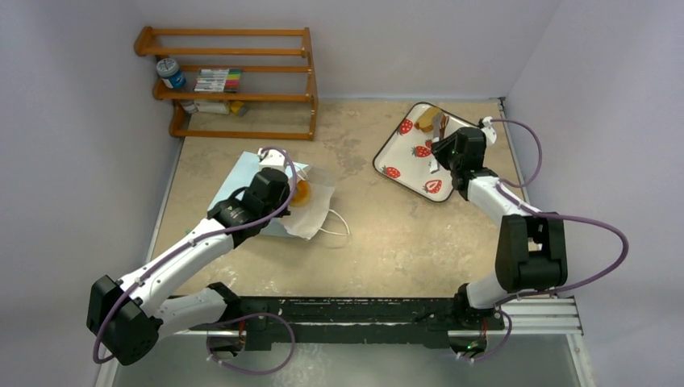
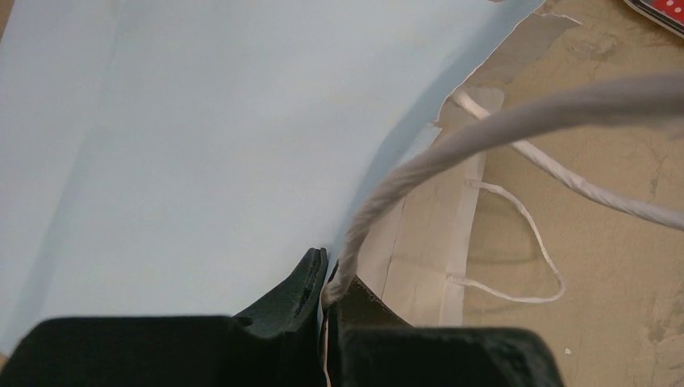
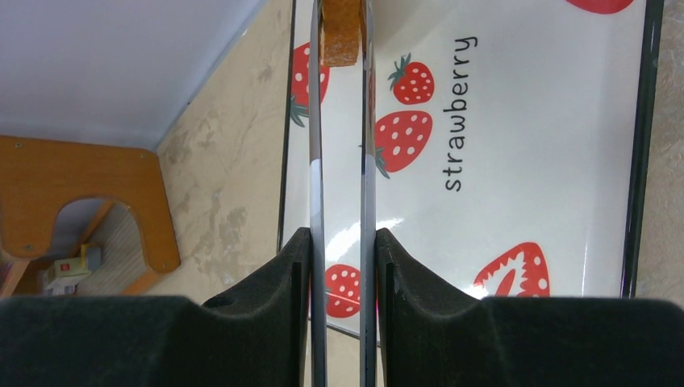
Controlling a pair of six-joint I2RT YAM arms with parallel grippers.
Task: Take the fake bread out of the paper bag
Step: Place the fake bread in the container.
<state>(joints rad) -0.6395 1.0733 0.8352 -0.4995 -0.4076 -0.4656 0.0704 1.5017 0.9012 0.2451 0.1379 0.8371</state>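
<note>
Left end effector (image 2: 327,282): closed on the white cord handle (image 2: 452,141) of the light blue paper gift bag (image 2: 202,145) — the cord comes out from between the black fingers and arcs away to the right.
Right end effector (image 3: 343,242): clamped on a pair of thin metal tongs (image 3: 316,161), whose two blades run straight ahead from the jaws, side by side.
Bread in the tongs: a golden-brown toast-like slice (image 3: 340,32) is pinched between the blade tips above the white strawberry-print tray (image 3: 524,161); whether it touches the tray cannot be told.
Bag: lies flat on the beige bench (image 1: 403,242), left of centre, with its white-lined mouth turned toward the middle of the bench.
Bread at the bag: an orange-tan ring doughnut (image 1: 301,193) shows at the mouth, just beside the left end effector on its right. Anything deeper inside is hidden.
Step in hand: probably setting the slice down on the tray; the bag is not yet emptied.
Relation that matters: the doughnut lies well apart from the tongs, across the bench to their left. The bag's long axis runs roughly across the bench with the mouth facing the right arm, so the tongs would enter along it.
Nearer arm: the left — but it is busy holding the handle, and the right carries the tool.
</note>
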